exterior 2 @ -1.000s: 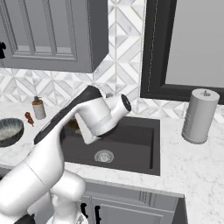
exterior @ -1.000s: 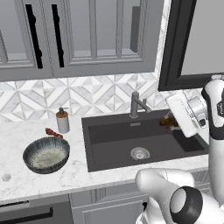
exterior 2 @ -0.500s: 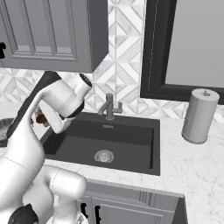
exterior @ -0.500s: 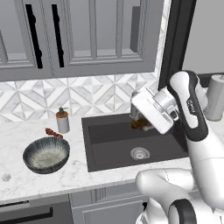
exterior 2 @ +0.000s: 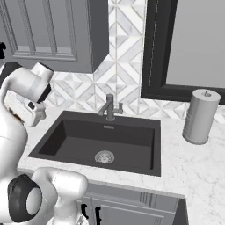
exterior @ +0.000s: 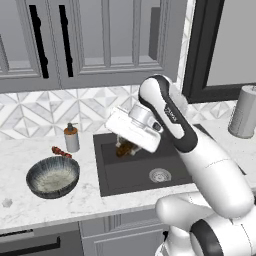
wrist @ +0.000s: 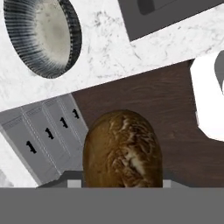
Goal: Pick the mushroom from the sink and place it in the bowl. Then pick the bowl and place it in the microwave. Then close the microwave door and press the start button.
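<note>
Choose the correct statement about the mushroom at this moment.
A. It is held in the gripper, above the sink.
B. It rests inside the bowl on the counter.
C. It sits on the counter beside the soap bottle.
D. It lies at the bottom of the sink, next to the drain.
A. The mushroom hangs at the gripper over the sink, and the hand view shows it large between the fingertips; the bowl holds nothing.

brown mottled mushroom (wrist: 121,148), streaked grey bowl (exterior: 53,177)

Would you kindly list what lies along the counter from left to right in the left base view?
Round grey-blue bowl → small soap dispenser bottle → brown mushroom in the hand → round silver drain → grey paper towel roll.
</note>
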